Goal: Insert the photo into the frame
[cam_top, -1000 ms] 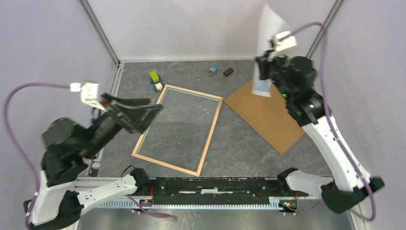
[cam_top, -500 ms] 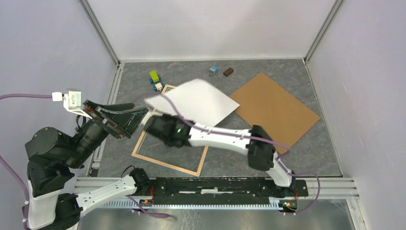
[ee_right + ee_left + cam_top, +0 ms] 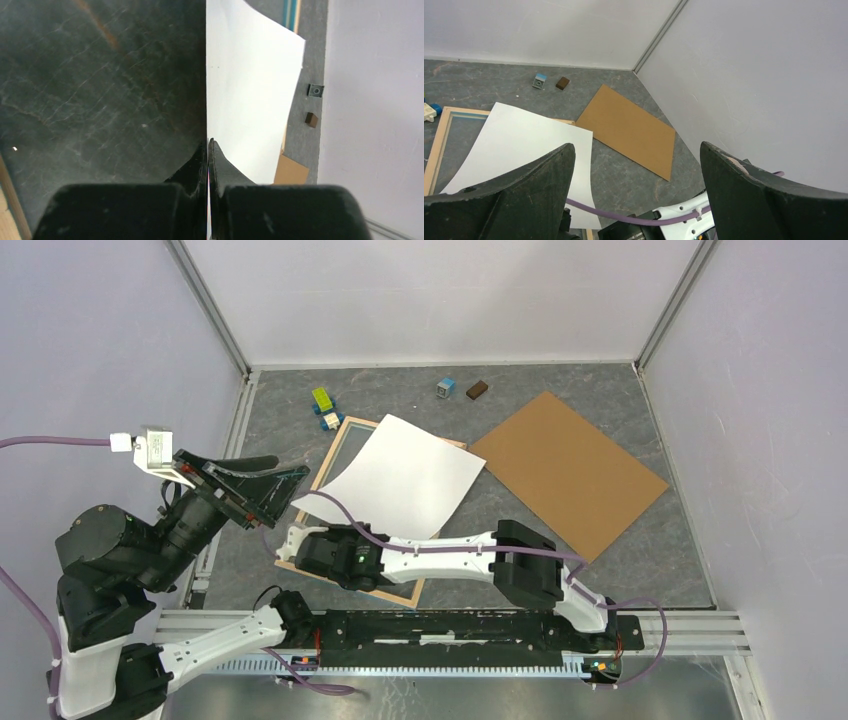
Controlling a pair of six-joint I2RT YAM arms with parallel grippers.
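The photo (image 3: pixel 400 480) shows its plain white back and hangs slanted over the upper part of the frame (image 3: pixel 392 591), which lies flat with its light wood side up. My right gripper (image 3: pixel 305 525) reaches across to the left and is shut on the photo's near-left edge. In the right wrist view the jaws (image 3: pixel 207 142) pinch the sheet (image 3: pixel 250 90) edge-on above the frame's dark pane (image 3: pixel 100 100). My left gripper (image 3: pixel 290 475) hovers open at the frame's left side, holding nothing. In the left wrist view, its fingers (image 3: pixel 539 175) stand wide apart above the photo (image 3: pixel 524 145).
A brown backing board (image 3: pixel 565 470) lies right of the frame. Small toys sit near the back wall: a green brick (image 3: pixel 322 398), a blue-white piece (image 3: pixel 329 420), a blue cube (image 3: pixel 445 387) and a brown block (image 3: pixel 477 390). Walls close in on three sides.
The right arm swung from high at the back right down across the table to the left, bringing the photo over the frame. The left arm drew back slightly, still open.
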